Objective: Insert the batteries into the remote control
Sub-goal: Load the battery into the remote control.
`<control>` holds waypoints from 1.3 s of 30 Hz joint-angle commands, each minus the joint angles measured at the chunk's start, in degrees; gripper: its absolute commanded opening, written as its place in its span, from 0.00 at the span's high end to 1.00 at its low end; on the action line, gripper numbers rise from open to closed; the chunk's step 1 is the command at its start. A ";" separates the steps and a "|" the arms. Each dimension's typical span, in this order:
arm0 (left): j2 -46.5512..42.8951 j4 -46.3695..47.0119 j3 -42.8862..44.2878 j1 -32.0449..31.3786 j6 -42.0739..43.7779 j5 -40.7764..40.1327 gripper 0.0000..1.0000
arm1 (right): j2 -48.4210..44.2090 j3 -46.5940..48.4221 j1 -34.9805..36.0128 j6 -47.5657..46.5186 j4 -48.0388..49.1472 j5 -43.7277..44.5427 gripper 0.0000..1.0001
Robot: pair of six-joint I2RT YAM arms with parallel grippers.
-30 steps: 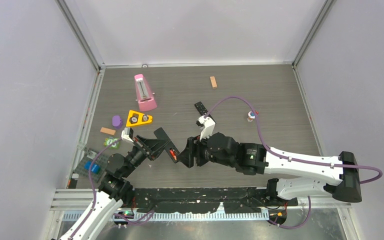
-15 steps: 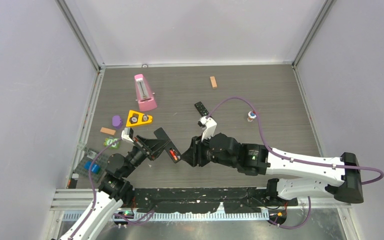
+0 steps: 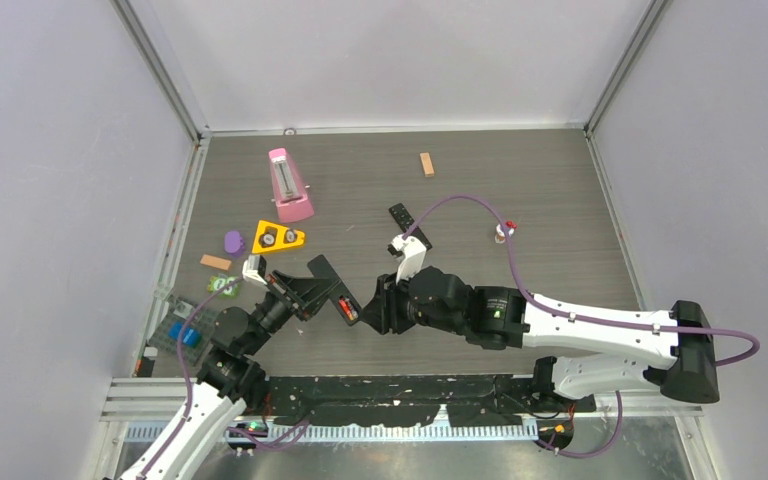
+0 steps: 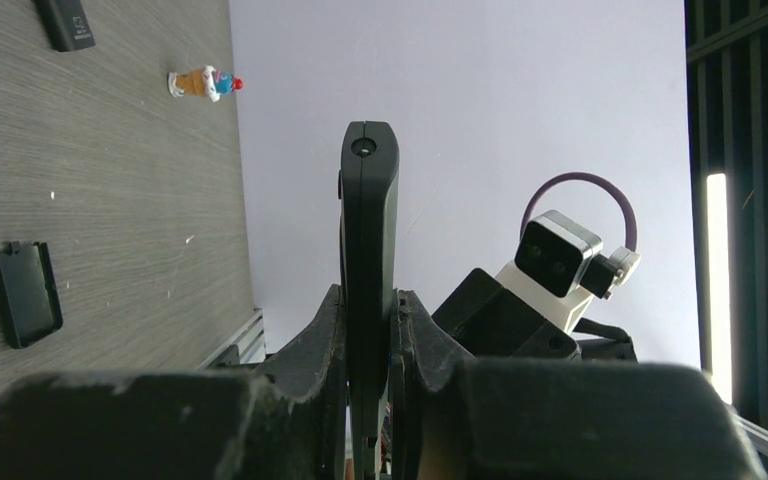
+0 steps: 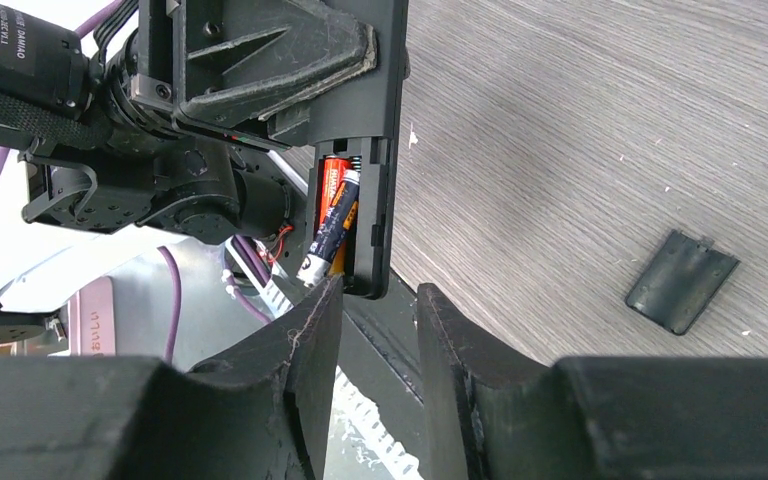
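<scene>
Left claw (image 4: 368, 305) clenched on remote control (image 4: 368, 210), right claw (image 5: 378, 300) parted and empty just beside batteries (image 5: 331, 215) seated in it, one tilted.

Batteries (image 5: 332, 215): orange-red and dark blue (white lettering).
Remote control (image 5: 388, 120): black.
Loose cover (image 5: 681, 281): black.
Table (image 5: 580, 120): grey wood-grain.
Metronome (image 3: 287, 186): pink.

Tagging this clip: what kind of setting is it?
Probably a robot test cell: plain grey walls and aluminium framing enclose a wood-grain table strewn with unrelated props like a pink metronome.
</scene>
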 commanded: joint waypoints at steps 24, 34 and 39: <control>0.98 2.62 0.20 -0.13 -0.45 -0.30 1.00 | -1.46 1.96 -0.17 -2.12 0.72 -2.28 0.59; 0.60 2.55 0.03 -0.12 -0.55 -0.28 1.00 | -0.44 2.86 -0.15 -1.46 0.69 -1.25 0.59; 0.47 2.62 -0.03 -0.13 -0.55 -0.16 1.00 | -0.15 2.84 -0.17 -0.76 0.71 -0.48 0.59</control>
